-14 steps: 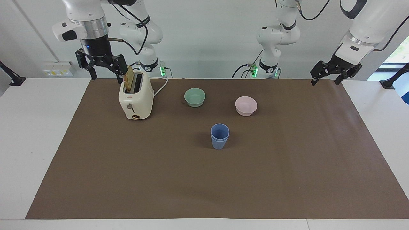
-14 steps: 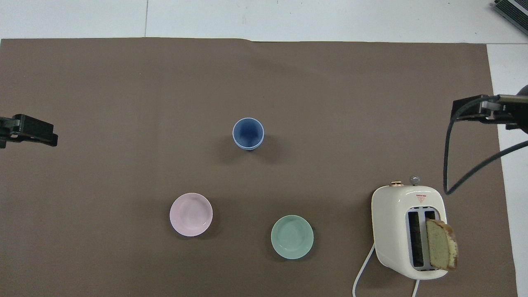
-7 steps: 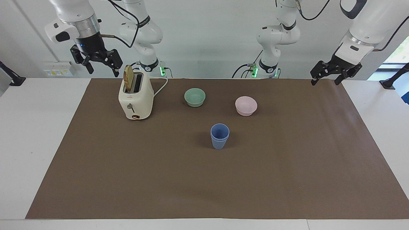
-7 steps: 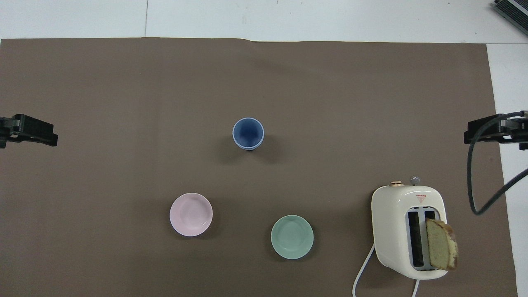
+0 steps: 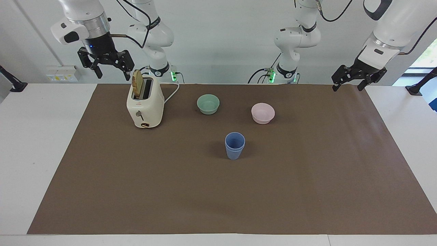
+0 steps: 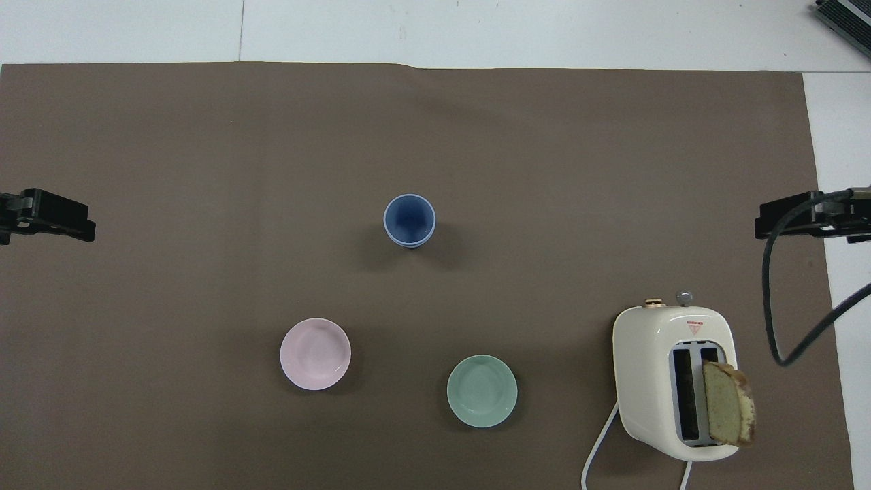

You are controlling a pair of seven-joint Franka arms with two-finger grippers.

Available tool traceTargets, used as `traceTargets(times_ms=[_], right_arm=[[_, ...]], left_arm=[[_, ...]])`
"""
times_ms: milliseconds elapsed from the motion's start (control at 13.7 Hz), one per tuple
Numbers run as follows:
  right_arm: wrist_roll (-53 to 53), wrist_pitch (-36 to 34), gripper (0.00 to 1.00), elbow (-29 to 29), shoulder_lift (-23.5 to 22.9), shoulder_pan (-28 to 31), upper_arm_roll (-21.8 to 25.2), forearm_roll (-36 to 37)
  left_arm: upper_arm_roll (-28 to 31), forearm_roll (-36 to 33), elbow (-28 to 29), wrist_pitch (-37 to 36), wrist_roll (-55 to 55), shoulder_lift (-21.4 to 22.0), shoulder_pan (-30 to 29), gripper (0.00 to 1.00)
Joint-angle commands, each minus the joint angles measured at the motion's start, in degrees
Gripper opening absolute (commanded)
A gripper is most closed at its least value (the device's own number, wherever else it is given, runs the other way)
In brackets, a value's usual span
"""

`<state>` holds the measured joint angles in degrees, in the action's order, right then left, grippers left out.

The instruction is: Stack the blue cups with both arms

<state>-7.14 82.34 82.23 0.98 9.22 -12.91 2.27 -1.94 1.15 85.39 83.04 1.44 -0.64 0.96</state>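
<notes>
The cups point(image 5: 235, 146) stood nested (job seemingly done); both grippers, left point(image 5: 352, 81) and right point(image 5: 106, 66), hung spread and empty, best kept clear of them.

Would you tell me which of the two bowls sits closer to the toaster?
The mint-green bowl: it sits between the toaster and the pink bowl, which lies toward the left arm's end.

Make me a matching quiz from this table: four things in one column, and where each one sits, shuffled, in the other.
1. Nested periwinkle-blue plastic cups
2. Mint-green round bowl
3. Pale pink round bowl
4. Slice of bread

A. In the cream toaster's slot
B. Toward the left arm's end
C. Farthest from the robots
D. Between toaster and pink bowl

Pairs: 1-C, 2-D, 3-B, 4-A
</notes>
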Motion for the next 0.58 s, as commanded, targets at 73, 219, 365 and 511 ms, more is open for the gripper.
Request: traceTargets(times_ms=[73, 219, 365, 511], right_arm=[[1.6, -1.04, 1.0, -1.81, -1.06, -0.26, -0.09, -0.78], [1.43, -0.95, 1.0, -1.81, -1.06, -0.17, -0.09, -1.04], [1.25, -0.86, 1.0, -1.81, -1.06, -0.26, -0.09, -1.39], [1.25, -0.69, 1.0, -1.81, -1.06, -0.17, -0.09, -1.39]], left_arm=[[-0.26, 0.26, 1.18, -0.34, -0.39, 1.08, -0.61, 1.0], [-0.26, 0.26, 1.18, -0.34, -0.39, 1.08, -0.61, 1.0], [-0.26, 0.26, 1.18, -0.34, -0.39, 1.08, -0.61, 1.0], [-0.26, 0.26, 1.18, -0.34, -0.39, 1.08, -0.52, 1.0]])
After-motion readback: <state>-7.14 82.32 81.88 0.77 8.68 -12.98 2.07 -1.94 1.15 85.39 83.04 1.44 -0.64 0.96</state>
